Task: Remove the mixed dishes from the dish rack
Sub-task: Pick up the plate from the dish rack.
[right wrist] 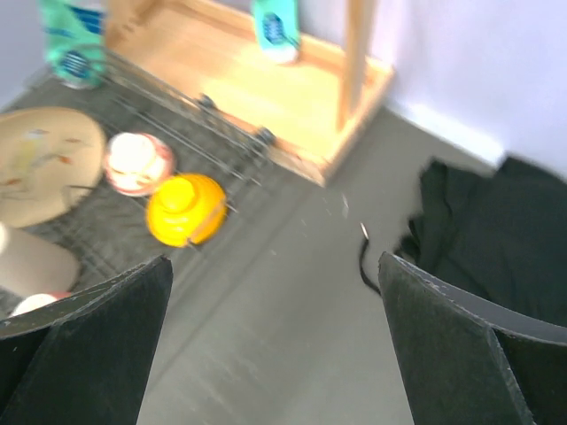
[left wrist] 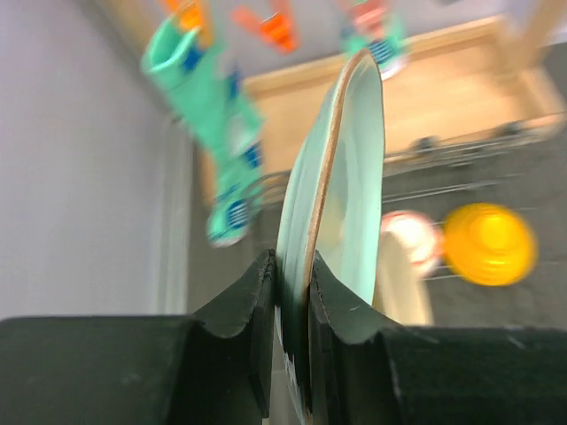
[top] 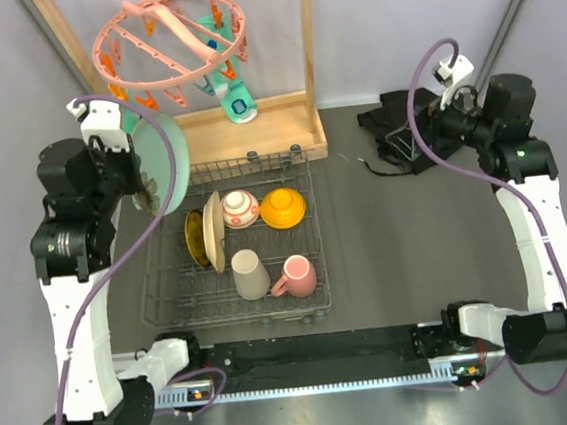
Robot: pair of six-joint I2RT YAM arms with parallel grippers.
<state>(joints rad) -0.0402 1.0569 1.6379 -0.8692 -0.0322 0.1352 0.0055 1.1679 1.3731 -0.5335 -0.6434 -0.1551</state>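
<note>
My left gripper [top: 147, 193] [left wrist: 292, 266] is shut on the rim of a pale green plate [top: 166, 163] [left wrist: 350, 168], holding it on edge above the left end of the dark wire dish rack [top: 318, 231]. In the rack stand a cream plate [top: 215, 231] [right wrist: 40, 164] and a small yellow patterned plate [top: 196, 238]. Beside them lie a red-white bowl [top: 240, 209] [right wrist: 135, 162], an orange bowl [top: 283, 207] [right wrist: 186, 208], a beige cup [top: 250, 274] and a pink mug [top: 296, 276]. My right gripper [right wrist: 273, 261] hangs open and empty above the bare grey table, right of the rack.
A wooden frame [top: 275, 123] with a pink peg hanger [top: 172, 42] stands just behind the rack. A crumpled black cloth [top: 397, 136] [right wrist: 496, 239] lies at the back right. The wall is close on the left of the held plate.
</note>
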